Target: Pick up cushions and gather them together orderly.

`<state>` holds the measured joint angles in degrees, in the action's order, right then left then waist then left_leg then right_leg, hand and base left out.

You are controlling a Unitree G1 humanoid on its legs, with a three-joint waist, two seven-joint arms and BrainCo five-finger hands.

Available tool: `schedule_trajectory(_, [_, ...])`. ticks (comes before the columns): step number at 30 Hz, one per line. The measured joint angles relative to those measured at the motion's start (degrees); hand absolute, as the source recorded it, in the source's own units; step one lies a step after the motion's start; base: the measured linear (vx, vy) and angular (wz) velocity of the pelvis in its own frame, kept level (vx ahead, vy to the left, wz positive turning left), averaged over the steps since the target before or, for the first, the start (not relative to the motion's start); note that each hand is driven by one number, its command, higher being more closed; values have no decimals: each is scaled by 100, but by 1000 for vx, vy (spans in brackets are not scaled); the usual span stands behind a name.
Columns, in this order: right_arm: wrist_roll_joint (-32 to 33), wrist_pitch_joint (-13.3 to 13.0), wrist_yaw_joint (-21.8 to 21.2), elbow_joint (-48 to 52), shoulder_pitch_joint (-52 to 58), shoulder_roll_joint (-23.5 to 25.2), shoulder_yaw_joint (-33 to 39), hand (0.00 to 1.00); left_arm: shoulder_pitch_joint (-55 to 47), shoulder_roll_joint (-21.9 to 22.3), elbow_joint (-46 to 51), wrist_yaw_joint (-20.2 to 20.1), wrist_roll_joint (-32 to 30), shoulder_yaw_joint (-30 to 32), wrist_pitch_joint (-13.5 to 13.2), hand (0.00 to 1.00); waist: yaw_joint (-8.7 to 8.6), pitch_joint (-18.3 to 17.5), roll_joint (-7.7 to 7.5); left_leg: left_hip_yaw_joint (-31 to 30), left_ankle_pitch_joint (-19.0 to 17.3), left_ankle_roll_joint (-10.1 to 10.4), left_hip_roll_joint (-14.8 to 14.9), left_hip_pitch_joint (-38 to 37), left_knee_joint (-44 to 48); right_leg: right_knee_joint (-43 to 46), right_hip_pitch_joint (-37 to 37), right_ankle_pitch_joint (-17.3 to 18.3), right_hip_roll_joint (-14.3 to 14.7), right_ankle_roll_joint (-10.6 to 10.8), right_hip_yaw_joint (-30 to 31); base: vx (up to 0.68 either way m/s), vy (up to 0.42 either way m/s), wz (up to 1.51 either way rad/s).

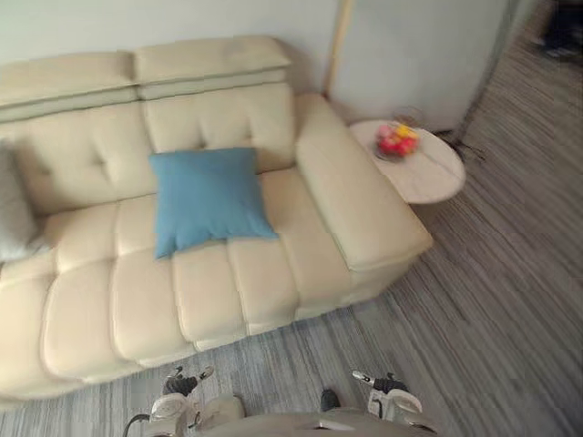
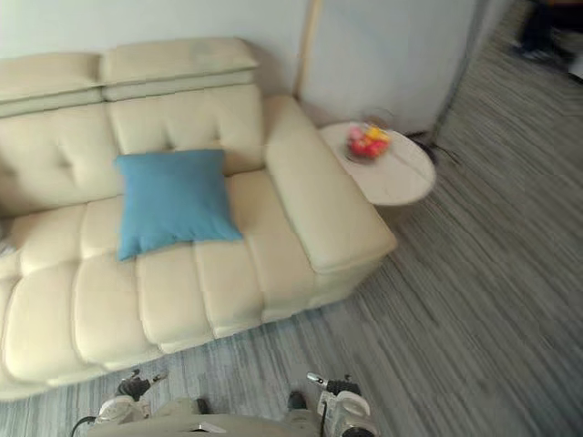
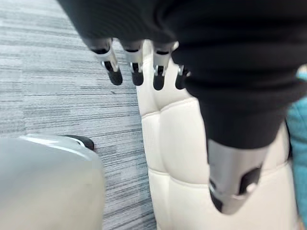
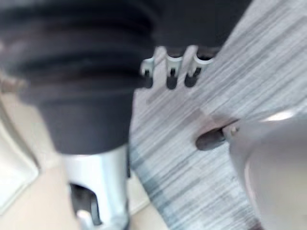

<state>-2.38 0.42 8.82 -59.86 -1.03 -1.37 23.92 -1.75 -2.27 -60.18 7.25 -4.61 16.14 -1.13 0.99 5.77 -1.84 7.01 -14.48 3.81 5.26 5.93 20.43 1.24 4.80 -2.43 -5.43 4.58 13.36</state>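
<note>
The left robot hand (image 3: 135,67) hangs low in front of the robot, beside the front edge of the sofa (image 1: 273,273). Its fingers are straight and apart from the thumb, and they hold nothing. The right robot hand (image 4: 171,72) hangs over the grey striped floor (image 1: 492,300). Its fingers are relaxed, apart from the thumb, and empty. Neither robot hand touches a cushion. The cream sofa stands just beyond both hands and has a segmented seat and a tufted backrest. The blue cushion (image 1: 209,200) sits on the seat on the side nearer the right armrest, tilted back with its upper edge against the backrest. The grey cushion (image 1: 14,214) lies at the left end of the seat, well apart from the blue cushion and cut off by the edge of the view. Past the right armrest a small round side table (image 1: 437,173) stands just beside the sofa. It carries a bowl of red and yellow fruit (image 1: 397,141).
</note>
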Motion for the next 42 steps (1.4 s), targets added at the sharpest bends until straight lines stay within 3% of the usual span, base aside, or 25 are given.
schedule_trajectory(2, [50, 10, 4, 65, -26, 88, -179, 0, 6, -87, -2, 6, -17, -67, 0, 0, 24, 26, -23, 860, -84, -92, 203, 77, -6, -117, 487, -667, 145, -168, 297, -143, 105, -224])
schedule_trajectory(3, [52, 18, 4, 65, -43, 102, -303, 0, 65, -106, 2, 10, -20, -74, 4, 0, 27, 60, 14, 1296, 11, -170, 362, 93, -53, -207, 689, -942, 221, -340, -11, -125, 49, -180])
schedule_trajectory(4, [50, 43, 4, 64, -37, 114, -342, 0, 103, -114, 0, 11, -22, -78, 9, 0, 4, 63, 0, 1556, 60, -188, 449, 70, -58, -38, 828, -887, 268, -380, -495, -45, 27, -189])
schedule_trajectory(6, [36, 101, 7, 62, -25, 106, -355, 0, 99, -120, 29, 8, -25, -162, 13, 0, 80, 87, 38, 2419, 148, -170, 648, -176, -208, 666, 978, -258, 215, -691, -2521, 5, 24, -187])
schedule_trajectory(8, [22, 100, 9, 61, -87, 104, -417, 0, 59, -126, 78, 8, -72, -173, 15, 0, 83, 91, 44, 3074, 217, -113, 657, -445, -394, 1151, 851, 457, -94, -800, -4226, -43, -40, -170])
schedule_trajectory(10, [18, 97, 11, 53, -71, 47, -476, 0, 58, -117, 87, 11, -79, -180, 16, 0, 36, 145, 109, 3437, 240, -72, 684, -637, -463, 1545, 815, 830, -376, -860, -4937, -13, -152, -127])
schedule_trajectory(12, [21, 92, 18, 42, -87, -53, -477, 0, 52, -151, 67, 13, -124, -284, 19, 0, 8, 243, 124, 3540, 242, 25, 620, -913, -508, 1696, 789, 918, -317, -794, -4823, 21, -178, -93])
schedule_trajectory(14, [27, 98, 29, 5, -157, -191, -568, 0, 16, -59, 27, 9, -125, -410, 30, 0, 56, 304, 241, 3441, 188, 40, 723, -988, -554, 1478, 847, 928, 78, -722, -4295, 9, -186, -118])
schedule_trajectory(15, [32, 97, 43, -7, -193, -189, -575, 0, -9, -66, 5, 8, -120, -404, 35, 0, 81, 278, 292, 3377, 152, 1, 841, -975, -365, 1441, 899, 1009, 210, -792, -4144, 53, -237, -117])
schedule_trajectory(16, [107, 90, 45, -2, -141, -201, -587, 0, -5, -102, -57, 10, -123, -483, 40, 0, 46, 268, 400, 3096, 65, -19, 1332, -679, 486, 1488, 844, 1181, 412, -832, -4206, 91, -257, -86])
schedule_trajectory(17, [168, 79, 58, 25, -134, -185, -562, 0, 0, -101, -21, -1, -111, -464, 22, 0, 34, 308, 370, 2893, 24, -64, 1502, -516, 1063, 1727, 878, 1246, 385, -865, -4214, 112, -243, -60])
schedule_trajectory(18, [227, 61, 71, 33, -166, -173, -575, 0, 48, -147, 91, 11, -112, -327, 5, 0, 38, 462, 354, 2361, -44, -397, 1813, -164, 2223, 1916, 796, 1341, 504, -992, -4098, 46, -172, -69])
schedule_trajectory(19, [269, 59, 168, 22, -162, -196, -569, 0, 42, -139, 173, 23, -95, -306, -4, 0, 126, 535, 432, 1551, -185, -436, 1846, 266, 3152, 1874, 611, 1397, 711, -1024, -3901, 48, -137, -87])
schedule_trajectory(21, [315, 57, 217, -12, -128, -182, -555, 0, -23, -147, 196, 76, -51, -457, -2, 0, 167, 599, 391, 760, -341, -162, 1357, 763, 3490, 1707, 355, 1420, 884, -1061, -3515, 79, -73, -104])
schedule_trajectory(22, [347, 57, 227, -5, -129, -166, -521, 0, -37, -142, 214, 86, -41, -470, 12, 0, 192, 610, 414, 671, -345, -165, 1236, 826, 3405, 1682, 311, 1417, 907, -1056, -3408, 125, -24, -111])
schedule_trajectory(26, [482, 62, 270, 57, -97, -146, -419, 0, -193, -25, 341, 118, 5, -485, 19, 0, 308, 623, 467, 16, -305, -103, 500, 1251, 1650, 1474, 176, 1333, 1072, -919, -2559, 169, 49, -115])
schedule_trajectory(28, [481, 60, 302, 68, -60, -147, -389, 0, -222, 18, 352, 119, 7, -474, 22, 0, 397, 613, 476, -465, -79, 59, 203, 1224, 634, 1415, 139, 1321, 1110, -888, -2161, 228, 114, -117])
schedule_trajectory(29, [481, 55, 314, 67, -19, -146, -332, 0, -242, 41, 350, 117, 10, -474, 22, 0, 415, 579, 495, -706, 272, 83, 111, 1151, 187, 1345, 102, 1326, 1139, -826, -1929, 255, 147, -116])
schedule_trajectory(30, [481, 54, 314, 72, 38, -131, -296, 0, -280, 48, 336, 117, 10, -471, 31, 0, 425, 464, 487, -752, 612, 9, 32, 1067, 68, 1347, 104, 1384, 1162, -735, -1638, 347, 207, -112])
schedule_trajectory(31, [481, 55, 313, 94, 88, -121, -293, 0, -292, 44, 336, 116, 9, -470, 46, 0, 409, 415, 505, -731, 712, -28, 12, 1023, 47, 1364, 109, 1418, 1161, -682, -1535, 318, 199, -105])
schedule_trajectory(32, [479, 55, 313, 174, 148, -83, -289, 0, -348, 24, 338, 109, 10, -439, 51, 0, 412, 368, 470, -519, 792, -85, 14, 914, 65, 1527, 148, 1539, 1096, -539, -1369, 415, 271, -111])
schedule_trajectory(33, [464, 43, 299, 288, 290, -16, -243, 0, -370, -42, 357, 112, 9, -421, 57, 0, 473, 285, 289, -30, 625, -217, 8, 726, 52, 2061, 329, 1783, 757, -153, -1462, 344, 238, -119])
schedule_trajectory(37, [428, 41, 244, 307, 205, 34, -283, 0, -271, -185, 342, 109, 6, -565, 69, 0, 336, 254, 163, 589, 242, -405, 95, 297, 220, 3494, 926, 1643, 354, 211, -2115, 249, 160, -91])
schedule_trajectory(39, [425, 48, 237, 255, 114, 16, -297, 0, -216, -216, 327, 117, 10, -627, 67, 0, 325, 290, 183, 920, 226, -428, 162, -59, 29, 3925, 1082, 1794, -145, -74, -2992, 174, 57, -78])
schedule_trajectory(42, [422, 46, 234, 185, -119, 38, -381, 0, -214, -221, 319, 124, 63, -627, 67, 0, 327, 307, 197, 1374, 243, -394, 400, -436, -348, 3118, 1099, 1743, -564, -207, -4138, 170, -31, -80])
